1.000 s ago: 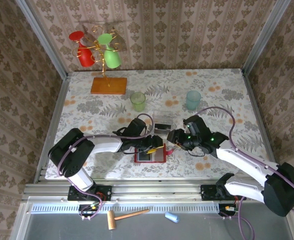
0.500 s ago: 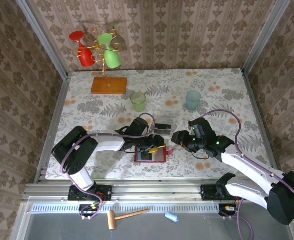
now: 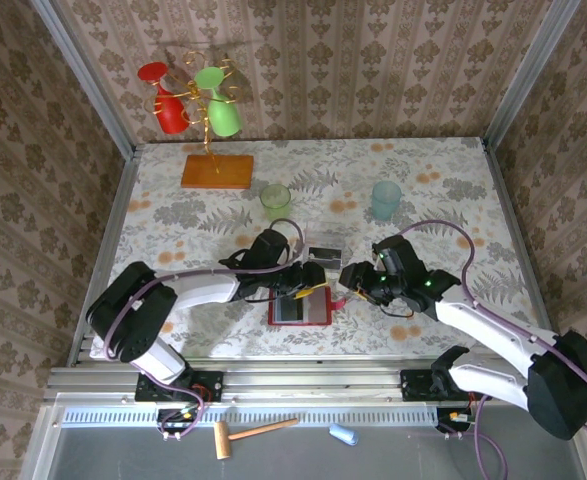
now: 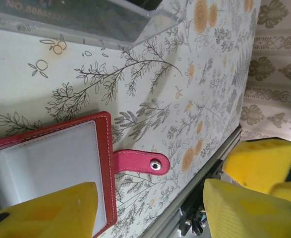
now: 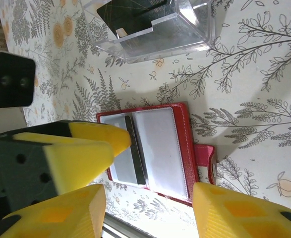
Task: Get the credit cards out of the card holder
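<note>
While the red card holder lies open on the floral table, a striped credit card tucked inside, the left gripper and right gripper hover half-open above it.

I'm looking into a lab test cell dressed up as a home: damask wallpaper panels hang inside bare aluminium frame posts, the worktop wears a floral print, and the left arm and right arm bolt onto a metal rail at its near edge.
</note>
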Controlling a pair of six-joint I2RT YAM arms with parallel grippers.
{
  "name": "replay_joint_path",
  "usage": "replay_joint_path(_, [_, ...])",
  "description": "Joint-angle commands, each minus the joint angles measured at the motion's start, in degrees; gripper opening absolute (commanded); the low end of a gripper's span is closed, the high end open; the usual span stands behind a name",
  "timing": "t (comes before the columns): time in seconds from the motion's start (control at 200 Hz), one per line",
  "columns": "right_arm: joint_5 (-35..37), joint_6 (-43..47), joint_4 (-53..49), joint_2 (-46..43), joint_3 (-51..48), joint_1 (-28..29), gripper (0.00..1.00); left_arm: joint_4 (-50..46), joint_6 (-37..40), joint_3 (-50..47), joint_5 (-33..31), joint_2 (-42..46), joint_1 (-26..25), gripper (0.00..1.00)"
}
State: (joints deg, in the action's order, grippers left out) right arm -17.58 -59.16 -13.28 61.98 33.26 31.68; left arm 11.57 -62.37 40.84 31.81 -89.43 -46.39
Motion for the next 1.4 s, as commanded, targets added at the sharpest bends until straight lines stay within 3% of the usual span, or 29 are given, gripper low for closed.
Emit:
replay_joint_path(0.0, [-1.4, -1.1, 2.1, 2.1, 0.6, 0.7, 0.49, -3.5, 0.9, -1.7, -0.9, 2.8, 1.0, 0.59])
replay_joint_path(0.535, [-3.7, -0.9, 6.2, 16.1, 7.7, 6.2, 0.44, -11.9, 3.8, -8.7, -5.3, 12.7, 4.7, 0.50])
replay_joint_path(1.395, [-8.8, -1.9, 11.2, 29.2, 13.4, 10.5, 0.42, -11.9, 4.8, -13.2, -5.5, 12.7, 7.0, 0.45])
